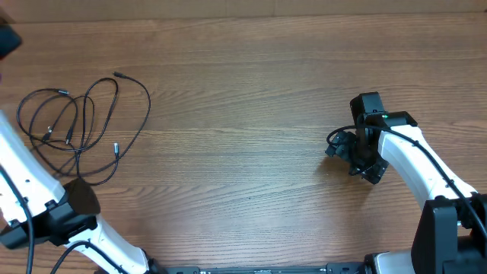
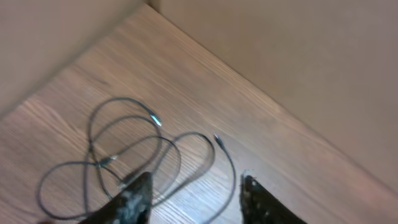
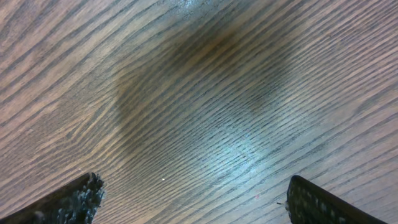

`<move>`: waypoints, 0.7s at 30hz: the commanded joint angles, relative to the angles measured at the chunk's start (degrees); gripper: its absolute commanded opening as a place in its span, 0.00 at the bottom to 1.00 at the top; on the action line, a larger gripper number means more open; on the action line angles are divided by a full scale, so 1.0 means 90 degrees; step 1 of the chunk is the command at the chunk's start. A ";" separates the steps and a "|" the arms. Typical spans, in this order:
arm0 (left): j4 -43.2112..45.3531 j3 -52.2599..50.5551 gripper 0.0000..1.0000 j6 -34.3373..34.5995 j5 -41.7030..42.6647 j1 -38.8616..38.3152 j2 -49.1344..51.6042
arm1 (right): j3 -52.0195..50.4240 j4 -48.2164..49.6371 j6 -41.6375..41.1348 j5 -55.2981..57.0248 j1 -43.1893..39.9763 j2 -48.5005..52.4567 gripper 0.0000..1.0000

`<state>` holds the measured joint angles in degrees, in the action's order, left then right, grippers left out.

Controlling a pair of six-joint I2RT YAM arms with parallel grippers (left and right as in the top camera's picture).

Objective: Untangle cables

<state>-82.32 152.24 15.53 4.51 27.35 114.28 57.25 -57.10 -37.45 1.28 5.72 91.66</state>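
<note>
The cables lie as thin black cords in overlapping loops at the far left of the wooden table, their small silver-tipped plugs spread out. In the left wrist view the cables lie on the wood just ahead of the fingers. One loop runs across the gap between them. My left gripper is open above that loop and grips nothing. In the overhead view the left arm shows at the near edge of the tangle. My right gripper is wide open over bare wood, far right of the cables, seen from above as the right gripper.
The table's far edge and a plain beige wall show in the left wrist view. The white right arm reaches in from the lower right. A dark object sits at the top-left corner.
</note>
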 commanded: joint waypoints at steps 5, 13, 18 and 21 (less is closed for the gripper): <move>-0.0381 -0.0877 0.60 -0.0894 0.0083 -0.1161 0.0233 | 0.0007 -0.0022 0.0000 -0.0010 0.0002 -0.0124 0.93; -0.0245 -0.3116 0.55 -0.0916 -0.0403 -0.1875 0.0291 | 0.0007 -0.0029 0.0000 -0.0012 0.0002 -0.0124 0.93; 0.0245 -0.4709 0.59 -0.0891 -0.0403 -0.1991 0.0291 | 0.0007 -0.0029 0.0000 -0.0012 0.0002 -0.0124 0.93; 0.0420 -0.5275 0.59 -0.0848 -0.0406 -0.1991 0.0291 | 0.0007 -0.0029 -0.0002 -0.0012 0.0002 -0.0124 0.93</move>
<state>-79.42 108.97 8.38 1.65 9.72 116.86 57.25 -57.60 -37.47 1.28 5.72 91.66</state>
